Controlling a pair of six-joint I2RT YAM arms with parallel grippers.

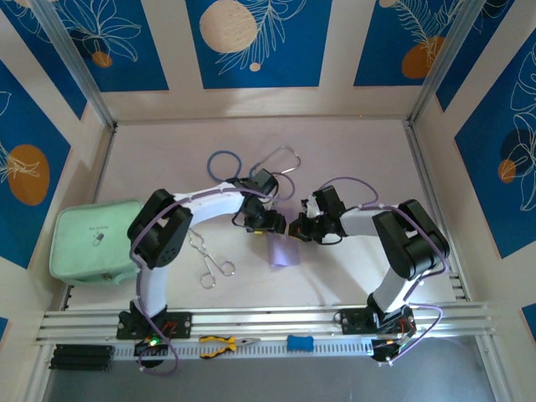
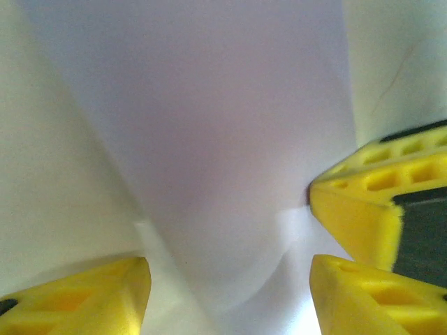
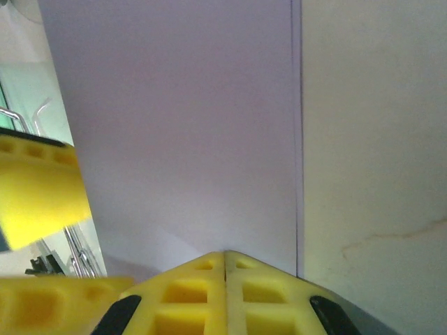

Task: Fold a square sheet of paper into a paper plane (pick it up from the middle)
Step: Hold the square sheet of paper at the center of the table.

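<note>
The square sheet of paper (image 1: 283, 250), pale lilac and folded narrow, lies on the table between the two arms. My right gripper (image 1: 300, 228) is shut, and the sheet's (image 3: 188, 125) edge runs into its closed fingertips (image 3: 225, 255). My left gripper (image 1: 274, 224) faces it from the left. In the left wrist view its yellow fingers (image 2: 91, 296) stand wide apart, and the bulging sheet (image 2: 209, 153) lies between them without being pinched; that gripper (image 2: 229, 279) is open. The paper plane is out of view.
A mint-green pouch (image 1: 94, 241) lies at the left edge, with metal forceps (image 1: 209, 260) beside the left arm. A stethoscope (image 1: 280, 161) and a blue loop (image 1: 224, 163) lie behind the grippers. Yellow pliers (image 1: 222, 344) and a blue piece (image 1: 300, 342) rest on the front rail.
</note>
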